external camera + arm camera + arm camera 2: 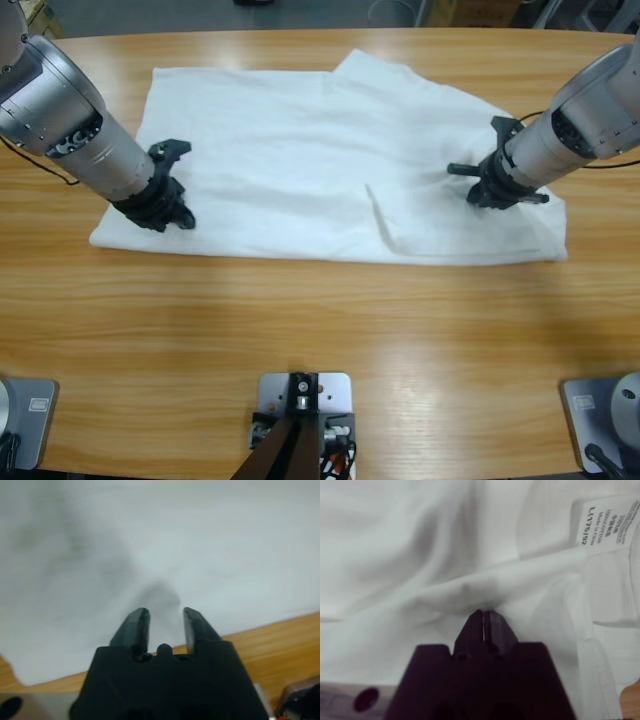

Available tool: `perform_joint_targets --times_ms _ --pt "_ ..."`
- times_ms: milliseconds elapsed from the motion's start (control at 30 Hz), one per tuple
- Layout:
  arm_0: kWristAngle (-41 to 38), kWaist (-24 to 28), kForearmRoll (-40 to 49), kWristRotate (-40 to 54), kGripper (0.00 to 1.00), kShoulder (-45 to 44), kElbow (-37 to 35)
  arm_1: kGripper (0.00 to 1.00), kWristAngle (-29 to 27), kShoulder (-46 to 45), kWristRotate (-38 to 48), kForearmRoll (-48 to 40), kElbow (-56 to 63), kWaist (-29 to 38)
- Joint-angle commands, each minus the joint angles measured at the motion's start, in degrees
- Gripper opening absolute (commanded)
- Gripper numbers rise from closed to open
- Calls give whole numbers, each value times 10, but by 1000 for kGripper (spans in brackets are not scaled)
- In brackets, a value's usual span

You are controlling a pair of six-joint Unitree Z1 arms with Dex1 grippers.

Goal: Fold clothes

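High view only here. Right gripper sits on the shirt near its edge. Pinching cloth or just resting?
Observer: Pinching. In the right wrist view the right gripper has its jaws together on a raised fold of the shirt.
Operator: Left one?
Observer: The left gripper has its jaws apart over the cloth, near the edge, nothing between them.
Operator: Any tag near the right gripper?
Observer: Yes, a care label shows beyond the pinched fold.

The T-shirt's (300, 160) chest print and collar are hidden from view.
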Motion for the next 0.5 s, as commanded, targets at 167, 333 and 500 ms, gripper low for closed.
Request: perform_joint_targets --times_ms 167,333,500 --pt "21 63 -19 -67 0 51 97 0 9 54 -14 -13 31 -14" --pt "4 96 -25 -87 0 32 117 0 9 51 -14 -13 36 -25" --pt "-22 78 -5 -113 0 -1 132 0 7 63 -34 -17 29 -63"
